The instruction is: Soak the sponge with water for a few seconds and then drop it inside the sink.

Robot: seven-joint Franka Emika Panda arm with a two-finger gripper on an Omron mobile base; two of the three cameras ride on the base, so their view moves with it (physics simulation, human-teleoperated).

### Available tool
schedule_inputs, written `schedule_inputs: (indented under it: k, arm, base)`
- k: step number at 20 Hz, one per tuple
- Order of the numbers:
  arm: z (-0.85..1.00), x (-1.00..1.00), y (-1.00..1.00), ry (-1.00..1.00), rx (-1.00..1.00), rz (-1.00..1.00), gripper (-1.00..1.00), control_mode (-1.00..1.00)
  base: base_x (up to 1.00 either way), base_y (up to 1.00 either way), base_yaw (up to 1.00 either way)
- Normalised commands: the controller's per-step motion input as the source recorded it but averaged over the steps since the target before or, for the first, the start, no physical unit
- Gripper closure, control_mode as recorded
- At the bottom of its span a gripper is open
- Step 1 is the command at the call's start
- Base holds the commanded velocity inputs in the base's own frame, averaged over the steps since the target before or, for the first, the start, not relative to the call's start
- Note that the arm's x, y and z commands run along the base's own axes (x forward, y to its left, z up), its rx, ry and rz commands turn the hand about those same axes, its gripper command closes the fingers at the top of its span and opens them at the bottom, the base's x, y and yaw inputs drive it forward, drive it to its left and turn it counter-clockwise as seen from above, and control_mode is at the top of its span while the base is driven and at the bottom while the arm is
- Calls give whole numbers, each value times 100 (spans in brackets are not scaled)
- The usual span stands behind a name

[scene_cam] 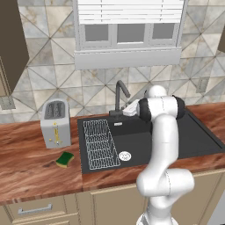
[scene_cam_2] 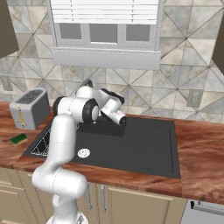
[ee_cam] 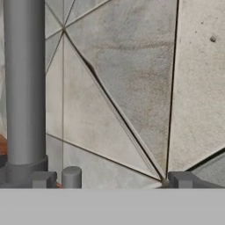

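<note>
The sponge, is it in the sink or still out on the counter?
Out. The sponge lies flat on the wooden counter, in front of the toaster and left of the sink.

No legible text, label, brand name, numeral or sign appears on any surface in these views. The toaster (scene_cam: 56,123) carries a small yellow marking on its front face, too small to be read as characters, and the wall plates on the tiled backsplash (scene_cam_2: 194,97) are blank. The sponge (scene_cam: 65,159), the sink (scene_cam: 202,143) and the robot arm (scene_cam: 165,132) bear no lettering.
</note>
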Motion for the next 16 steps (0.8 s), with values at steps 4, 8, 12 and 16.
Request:
schedule_inputs:
  k: [4, 8, 12, 16]
  arm:
    - [-7, 12, 0, 0, 0, 0, -100, -100]
    - [-2, 8, 0, 0, 0, -1, -100, -100]
    - [-3, 3, 0, 0, 0, 0, -100, -100]
    - [-5, 0, 0, 0, 0, -2, -100, -100]
  base:
    - [0, 0, 0]
    - [0, 0, 0]
    - [0, 0, 0]
    - [0, 0, 0]
